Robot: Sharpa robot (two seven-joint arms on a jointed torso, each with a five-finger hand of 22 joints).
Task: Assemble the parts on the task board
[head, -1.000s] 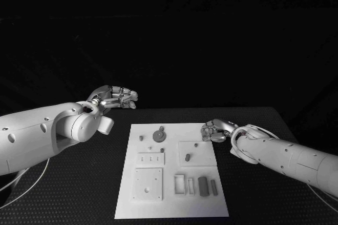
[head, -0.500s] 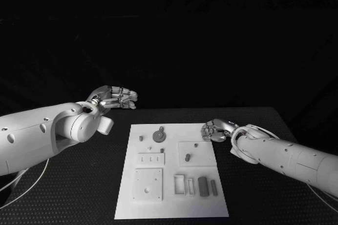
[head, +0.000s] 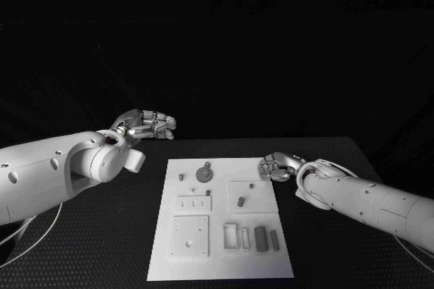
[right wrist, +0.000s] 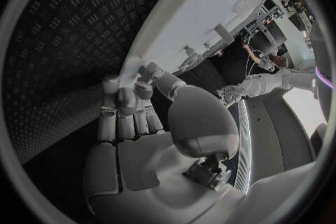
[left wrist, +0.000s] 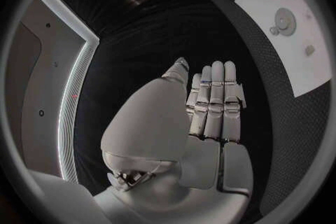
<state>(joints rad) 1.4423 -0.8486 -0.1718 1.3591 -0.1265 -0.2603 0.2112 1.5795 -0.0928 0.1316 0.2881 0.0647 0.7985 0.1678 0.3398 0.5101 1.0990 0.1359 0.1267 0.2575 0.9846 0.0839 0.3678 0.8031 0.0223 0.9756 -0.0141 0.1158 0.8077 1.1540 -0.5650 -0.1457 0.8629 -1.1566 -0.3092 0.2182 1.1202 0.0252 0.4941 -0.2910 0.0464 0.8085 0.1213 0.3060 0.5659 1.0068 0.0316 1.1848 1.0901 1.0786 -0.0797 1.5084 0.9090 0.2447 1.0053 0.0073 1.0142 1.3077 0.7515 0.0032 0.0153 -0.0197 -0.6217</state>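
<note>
Left hand [head: 147, 124] empty, fingers straight, off the board [head: 262, 264] | right hand [head: 278, 167] empty at board edge | unchanged; assembly not begun

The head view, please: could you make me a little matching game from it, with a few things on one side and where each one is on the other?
Things:
1. left hand
2. right hand
3. round disc part
4. dark upright block

Places:
A. at the task board's right edge
B. on the board's far half
C. off the board, raised beyond its far left corner
D. on the board's near half

Pairs: 1-C, 2-A, 3-B, 4-D
</note>
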